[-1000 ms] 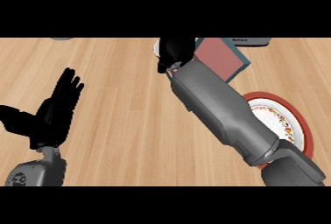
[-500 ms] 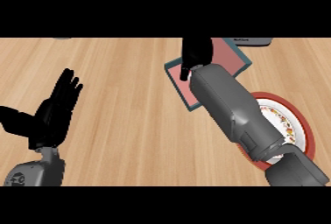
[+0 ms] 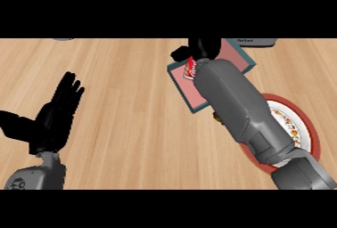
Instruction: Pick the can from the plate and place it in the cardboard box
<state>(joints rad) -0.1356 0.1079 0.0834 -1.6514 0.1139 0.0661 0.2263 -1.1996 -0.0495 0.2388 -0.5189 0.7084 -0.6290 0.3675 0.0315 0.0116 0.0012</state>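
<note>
The right hand [image 3: 201, 49] is seen at the upper middle of the head view, its black fingers opened from the can [image 3: 191, 69], of which only a narrow red and white strip shows below the palm. The can is released and lies in the near part of the cardboard box [image 3: 187, 87], a shallow rectangular tray with a dull pinkish floor and a thin teal edge, set at a slant on the counter. Much of the box is hidden by the grey right forearm [image 3: 247, 111], a smooth, rounded, matt shell that crosses the view from the lower right.

The plate [image 3: 313, 133] lies under and beside that forearm: round, with a broad red rim and a white centre carrying a small coloured pattern. No can is seen on it, so the pick is judged done and the carry also. What appears left is the drawing away of the hand.

The left hand [image 3: 56, 118] is shown at the left edge, open with fingers straight and pointing up, resting and holding nothing. The counter [image 3: 125, 156] is of pale wood with fine lengthwise grain, smooth and flat.
</note>
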